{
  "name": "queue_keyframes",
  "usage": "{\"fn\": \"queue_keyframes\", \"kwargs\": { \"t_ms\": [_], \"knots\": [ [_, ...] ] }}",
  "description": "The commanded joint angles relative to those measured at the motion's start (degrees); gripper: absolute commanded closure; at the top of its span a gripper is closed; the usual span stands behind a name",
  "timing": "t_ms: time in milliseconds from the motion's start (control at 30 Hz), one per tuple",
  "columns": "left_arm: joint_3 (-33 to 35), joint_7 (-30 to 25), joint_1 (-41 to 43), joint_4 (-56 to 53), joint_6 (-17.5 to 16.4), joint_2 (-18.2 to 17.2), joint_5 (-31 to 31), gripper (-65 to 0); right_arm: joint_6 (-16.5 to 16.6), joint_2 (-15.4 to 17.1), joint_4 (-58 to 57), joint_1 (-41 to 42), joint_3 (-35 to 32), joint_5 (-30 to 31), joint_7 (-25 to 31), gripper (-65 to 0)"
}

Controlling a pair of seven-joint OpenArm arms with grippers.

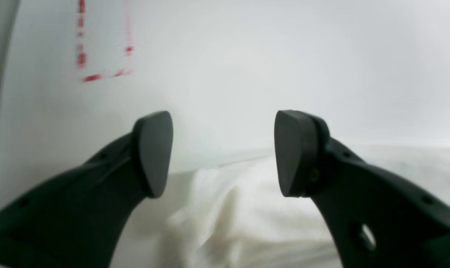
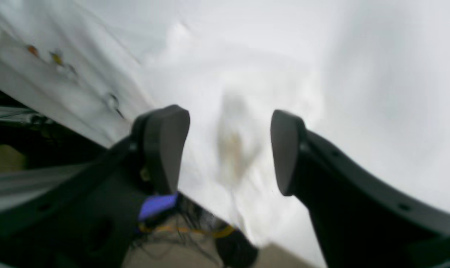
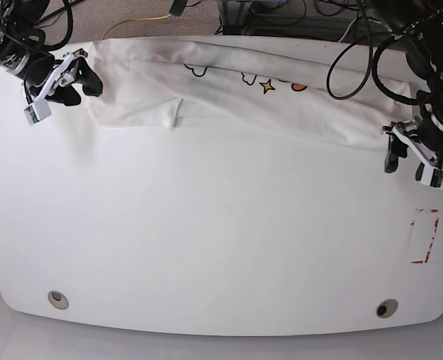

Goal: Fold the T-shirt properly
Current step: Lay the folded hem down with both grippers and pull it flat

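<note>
The T-shirt (image 3: 236, 101) lies bunched in a long band along the far edge of the white table (image 3: 221, 240), with a yellow star and an orange print showing near its top. My right gripper (image 3: 82, 85) hovers at the shirt's left end, open with nothing between its fingers. Seen from the right wrist, that gripper (image 2: 230, 149) stands open over blurred white cloth (image 2: 247, 74). My left gripper (image 3: 408, 154) is at the shirt's right end, also open. From the left wrist, the left gripper (image 1: 223, 152) stands open just above a crumpled edge of the T-shirt (image 1: 247, 212).
A red dashed rectangle (image 3: 426, 236) is marked on the table near its right edge, also visible as red dashes (image 1: 102, 48) in the left wrist view. Two round holes (image 3: 56, 300) (image 3: 387, 308) sit near the front edge. Cables (image 3: 154, 15) run behind the table.
</note>
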Motion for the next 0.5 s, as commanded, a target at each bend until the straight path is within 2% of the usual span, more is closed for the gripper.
{"fn": "queue_keyframes", "kwargs": {
  "t_ms": [0, 100, 200, 333, 367, 467],
  "knots": [
    [1.73, -1.44, 1.35, 0.66, -0.28, 0.33, -1.89, -40.1, 0.12, -1.12, 0.81, -0.1, -1.46, 1.97, 1.15, -35.7],
    [2.17, -1.44, 2.75, -0.13, -0.28, 0.33, -1.01, -40.1, 0.12, -3.76, 0.81, 0.34, -4.89, 1.79, 1.24, -35.7],
    [2.61, -1.35, 4.16, -1.1, -0.28, 0.24, 3.3, -40.1, 0.12, -6.13, 0.81, 1.13, -8.85, -0.4, 1.24, -35.5],
    [2.61, -1.61, 9.43, -1.27, -0.28, -2.84, 8.04, -40.1, 0.12, -9.56, 0.72, -1.24, -10.78, -9.28, 1.76, -35.5],
    [2.61, -1.96, 9.87, -2.07, -0.28, -3.37, 8.48, -40.1, 0.12, -10.44, 0.55, -0.89, -11.05, -13.24, 2.47, -35.5],
    [2.52, -3.55, 10.58, -4.26, -0.28, -3.72, 8.48, -40.1, 0.12, -11.05, -1.12, 0.87, -12.8, -20.97, 3.17, -35.5]
  ]
}}
